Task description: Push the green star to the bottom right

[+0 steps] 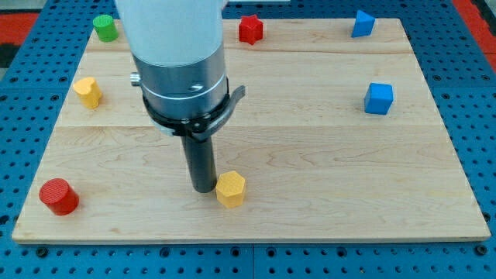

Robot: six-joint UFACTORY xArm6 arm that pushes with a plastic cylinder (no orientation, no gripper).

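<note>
The only green block [105,27] in view stands at the top left corner of the wooden board [325,170]; it looks round rather than star-shaped. My tip [204,189] rests on the board at the lower middle, far below and to the right of the green block. It touches or nearly touches the left side of a yellow hexagonal block [230,189]. The wide arm body hides part of the board's top middle.
A red star [250,29] sits at the top middle. One blue block [362,23] is at the top right and a blue cube [379,98] at the right. A yellow block [88,91] is at the left and a red cylinder [59,196] at the bottom left.
</note>
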